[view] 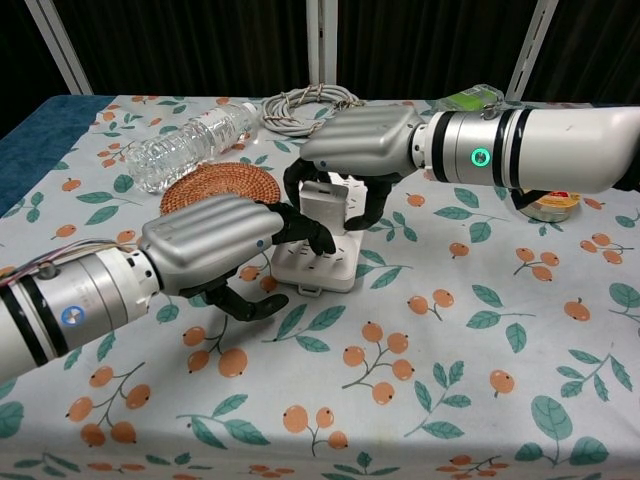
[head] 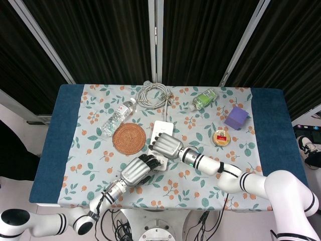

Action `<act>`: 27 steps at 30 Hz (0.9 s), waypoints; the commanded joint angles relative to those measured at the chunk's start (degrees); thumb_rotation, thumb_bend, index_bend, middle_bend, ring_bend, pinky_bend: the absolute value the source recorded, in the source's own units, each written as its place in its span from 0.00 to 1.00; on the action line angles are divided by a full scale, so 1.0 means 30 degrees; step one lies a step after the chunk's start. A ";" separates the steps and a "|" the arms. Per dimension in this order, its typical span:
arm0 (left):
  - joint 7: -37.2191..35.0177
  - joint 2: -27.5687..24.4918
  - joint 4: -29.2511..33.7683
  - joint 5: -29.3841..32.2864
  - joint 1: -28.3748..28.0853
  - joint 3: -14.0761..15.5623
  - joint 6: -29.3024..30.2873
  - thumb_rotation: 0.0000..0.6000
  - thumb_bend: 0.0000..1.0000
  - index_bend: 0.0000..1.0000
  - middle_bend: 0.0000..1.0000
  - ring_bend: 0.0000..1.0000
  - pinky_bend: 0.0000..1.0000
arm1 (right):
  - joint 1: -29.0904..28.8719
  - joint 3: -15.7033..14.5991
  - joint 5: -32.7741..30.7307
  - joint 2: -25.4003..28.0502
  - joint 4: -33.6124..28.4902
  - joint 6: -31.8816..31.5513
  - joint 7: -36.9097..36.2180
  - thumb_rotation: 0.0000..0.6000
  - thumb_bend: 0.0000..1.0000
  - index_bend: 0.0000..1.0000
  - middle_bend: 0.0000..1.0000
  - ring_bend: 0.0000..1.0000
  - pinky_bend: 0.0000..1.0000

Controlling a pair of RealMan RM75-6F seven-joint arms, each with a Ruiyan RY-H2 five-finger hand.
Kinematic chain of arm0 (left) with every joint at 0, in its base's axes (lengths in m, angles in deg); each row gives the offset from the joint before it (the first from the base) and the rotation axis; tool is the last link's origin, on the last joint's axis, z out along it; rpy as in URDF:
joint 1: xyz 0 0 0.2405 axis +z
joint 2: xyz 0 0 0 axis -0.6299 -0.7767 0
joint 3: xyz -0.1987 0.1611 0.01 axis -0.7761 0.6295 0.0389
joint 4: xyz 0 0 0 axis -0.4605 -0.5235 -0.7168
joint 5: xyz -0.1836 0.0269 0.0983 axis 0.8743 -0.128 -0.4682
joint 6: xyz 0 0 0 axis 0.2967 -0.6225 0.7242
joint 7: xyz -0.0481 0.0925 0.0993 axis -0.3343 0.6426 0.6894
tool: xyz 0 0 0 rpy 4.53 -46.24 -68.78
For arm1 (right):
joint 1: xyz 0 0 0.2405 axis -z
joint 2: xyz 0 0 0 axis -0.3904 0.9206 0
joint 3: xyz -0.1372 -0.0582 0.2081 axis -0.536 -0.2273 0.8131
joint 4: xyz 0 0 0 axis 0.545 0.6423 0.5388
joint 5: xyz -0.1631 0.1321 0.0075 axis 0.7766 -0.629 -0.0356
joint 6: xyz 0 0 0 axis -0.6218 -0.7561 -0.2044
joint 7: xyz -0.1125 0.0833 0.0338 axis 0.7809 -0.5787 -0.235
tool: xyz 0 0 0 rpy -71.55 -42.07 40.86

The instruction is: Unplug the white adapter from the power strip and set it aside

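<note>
Floral tablecloth (view: 480, 330); right hand (view: 362, 140) gripping white adapter (view: 322, 205), left hand (view: 215, 240) pressing power strip (view: 318, 262).

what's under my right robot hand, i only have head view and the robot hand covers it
Observer: Chest view shows the right robot hand gripping the white adapter, fingers down both its sides.
Operator: is the strip held down
Observer: Yes, the left robot hand presses its fingertips on the near end of the power strip.
Operator: is the adapter out yet
Observer: It stands upright on the strip; whether its prongs are out, I cannot tell.
</note>
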 commanded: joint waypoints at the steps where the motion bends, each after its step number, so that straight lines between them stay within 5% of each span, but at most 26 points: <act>1: -0.0040 0.0007 -0.0005 0.0078 -0.0021 -0.0007 -0.0036 1.00 0.38 0.24 0.26 0.17 0.27 | 0.0080 -0.0144 0.0229 -0.0071 0.0230 -0.0280 -0.0367 1.00 0.44 0.87 0.64 0.39 0.43; 19: -0.0113 -0.0069 0.0129 0.0462 -0.0270 -0.0055 -0.0274 1.00 0.38 0.24 0.26 0.17 0.27 | 0.0725 -0.0619 0.0955 -0.0129 0.1132 -0.1881 -0.1907 1.00 0.46 0.92 0.67 0.42 0.44; 27: -0.0090 -0.0332 0.0593 0.0144 -0.0329 -0.0034 0.0092 1.00 0.38 0.24 0.26 0.17 0.27 | 0.1042 0.0052 0.0911 0.0459 0.0744 -0.3412 -0.2351 1.00 0.46 0.91 0.67 0.41 0.44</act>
